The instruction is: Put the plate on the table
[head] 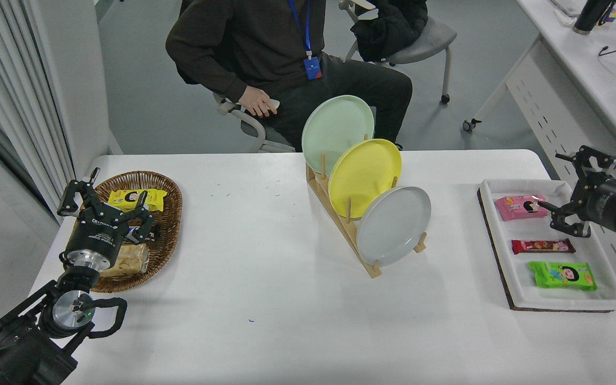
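Observation:
The pale grey plate (pixel 393 225) leans upright in the front slot of a wooden rack (pixel 340 224) near the middle of the white table (pixel 265 299). Behind it in the same rack stand a yellow plate (pixel 364 176) and a mint-green plate (pixel 336 128). My right gripper (pixel 567 190) is open at the right edge, above the far end of the snack tray, well right of the grey plate and holding nothing. My left gripper (pixel 106 199) is parked open over the wicker basket at the left.
A wicker basket (pixel 171 214) of snacks sits at the left. A white tray (pixel 495 235) with pink, red and green snack packets lies at the right. A person sits on a chair (pixel 249 115) beyond the far edge.

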Robot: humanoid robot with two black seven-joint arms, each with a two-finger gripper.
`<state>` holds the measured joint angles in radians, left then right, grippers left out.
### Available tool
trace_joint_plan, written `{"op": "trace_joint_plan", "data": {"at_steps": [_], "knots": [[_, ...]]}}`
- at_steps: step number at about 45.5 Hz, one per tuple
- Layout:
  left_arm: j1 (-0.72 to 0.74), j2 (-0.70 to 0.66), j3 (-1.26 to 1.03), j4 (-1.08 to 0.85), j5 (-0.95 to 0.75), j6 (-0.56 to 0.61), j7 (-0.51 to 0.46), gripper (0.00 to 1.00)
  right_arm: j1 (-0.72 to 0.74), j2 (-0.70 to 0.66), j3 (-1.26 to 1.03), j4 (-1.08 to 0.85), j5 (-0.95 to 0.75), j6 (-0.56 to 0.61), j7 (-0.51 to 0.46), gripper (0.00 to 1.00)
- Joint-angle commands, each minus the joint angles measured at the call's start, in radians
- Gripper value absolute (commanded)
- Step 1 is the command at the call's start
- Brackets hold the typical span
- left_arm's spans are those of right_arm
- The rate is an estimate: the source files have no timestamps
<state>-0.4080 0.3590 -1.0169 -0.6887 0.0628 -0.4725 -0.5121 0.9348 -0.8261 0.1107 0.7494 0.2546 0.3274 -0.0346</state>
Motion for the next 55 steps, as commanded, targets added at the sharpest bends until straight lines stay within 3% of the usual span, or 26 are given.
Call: {"op": "trace_joint_plan", "data": {"at_steps": [1,35,41,43,55], "knots": [[0.000,0.000,0.000,0.000,0.000,0.000,0.000,0.98,0.062,-0.045,-0.123,0.005,-0.015,0.136,-0.001,1.00],[0.000,0.000,0.000,0.000,0.000,0.000,0.000,0.98,0.185,-0.091,-0.362,0.048,-0.072,0.297,-0.002,1.00],[0.000,0.000,0.000,0.000,0.000,0.000,0.000,0.98,0.193,-0.091,-0.359,0.048,-0.070,0.295,-0.036,1.00],[0.000,0.000,0.000,0.000,0.000,0.000,0.001,0.98,0.202,-0.084,-0.353,0.048,-0.061,0.294,-0.094,1.00],[0.000,0.000,0.000,0.000,0.000,0.000,0.001,0.98,0.229,-0.065,-0.370,0.050,-0.061,0.285,-0.110,1.00]]}}
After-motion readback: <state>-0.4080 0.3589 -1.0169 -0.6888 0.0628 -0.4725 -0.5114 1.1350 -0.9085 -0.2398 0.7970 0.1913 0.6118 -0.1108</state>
